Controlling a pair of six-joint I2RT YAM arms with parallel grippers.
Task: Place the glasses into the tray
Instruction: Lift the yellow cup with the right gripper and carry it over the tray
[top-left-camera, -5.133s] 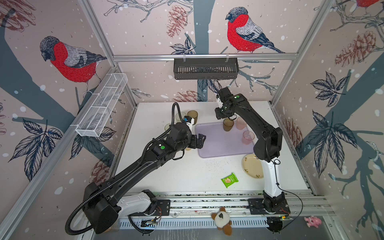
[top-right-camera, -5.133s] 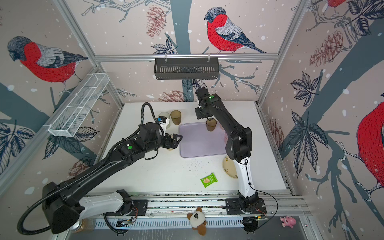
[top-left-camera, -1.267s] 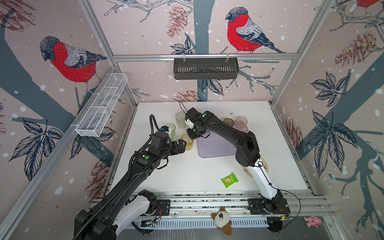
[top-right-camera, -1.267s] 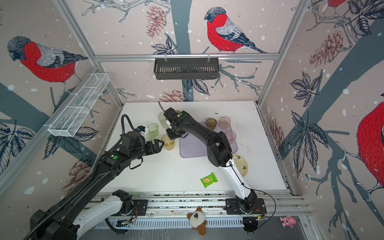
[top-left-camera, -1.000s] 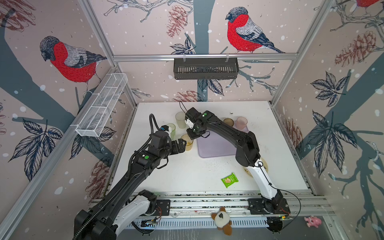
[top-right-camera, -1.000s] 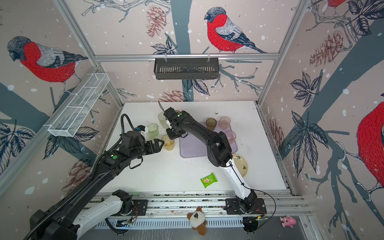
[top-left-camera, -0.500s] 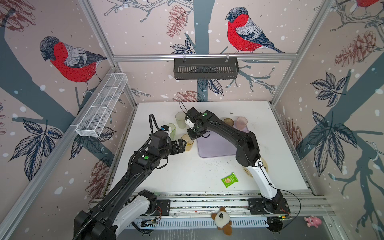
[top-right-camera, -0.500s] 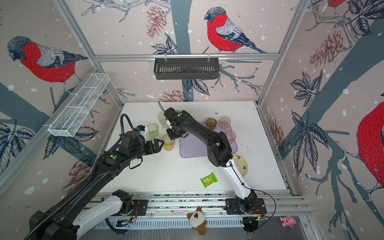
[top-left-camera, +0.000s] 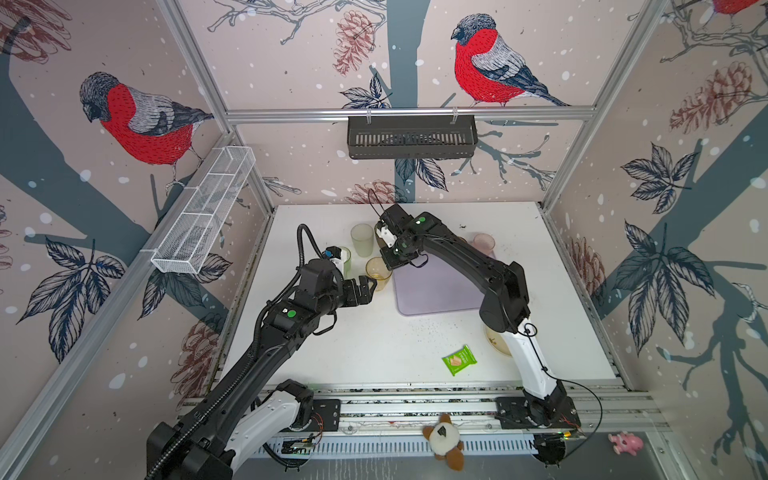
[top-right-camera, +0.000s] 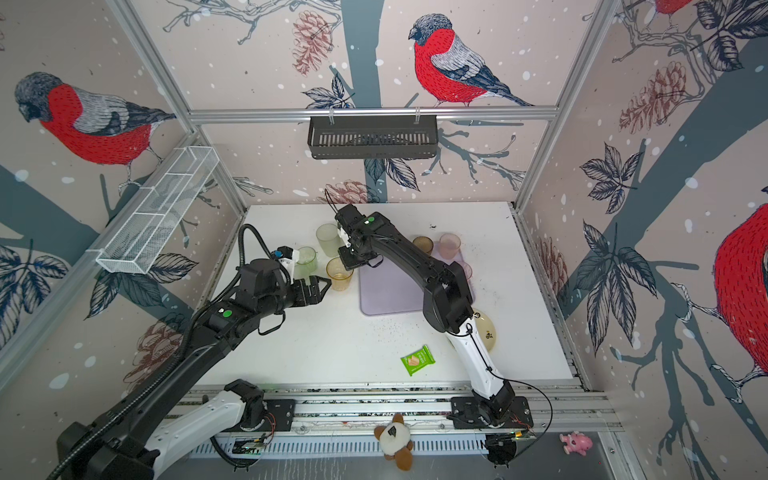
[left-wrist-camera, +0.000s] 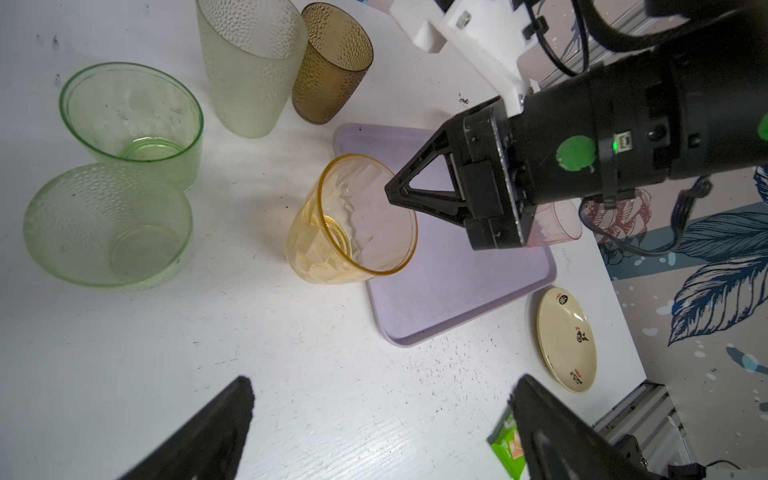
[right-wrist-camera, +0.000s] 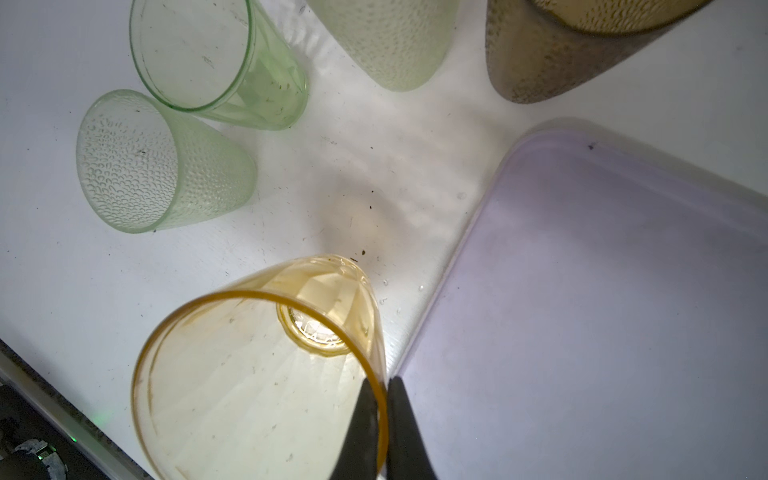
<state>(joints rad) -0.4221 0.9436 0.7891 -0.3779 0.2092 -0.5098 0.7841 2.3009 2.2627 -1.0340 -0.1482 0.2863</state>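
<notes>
- In both top views the right gripper (top-left-camera: 392, 266) reaches across to the amber-yellow translucent plastic tumbler (top-left-camera: 378, 272). The tumbler is beside the left edge of the flat pale lilac plastic tray (top-left-camera: 440, 293), over the white worktop (top-left-camera: 374, 353).
- In a top view a brown tumbler (top-right-camera: 422, 244) and two pink tumblers (top-right-camera: 450, 245) sit along the tray's far and right edges.
- The left wrist view shows the left gripper (left-wrist-camera: 384, 379) spread wide and holding nothing. Two green tumblers (left-wrist-camera: 133, 120), a frosted pale tumbler (left-wrist-camera: 249, 62) and a second brown tumbler (left-wrist-camera: 332, 62) stand off the tray.
- In the right wrist view the right gripper's fingers (right-wrist-camera: 365, 432) are pinched closed on the amber tumbler's rim, one inside and one outside. I cannot tell whether it is lifted.
</notes>
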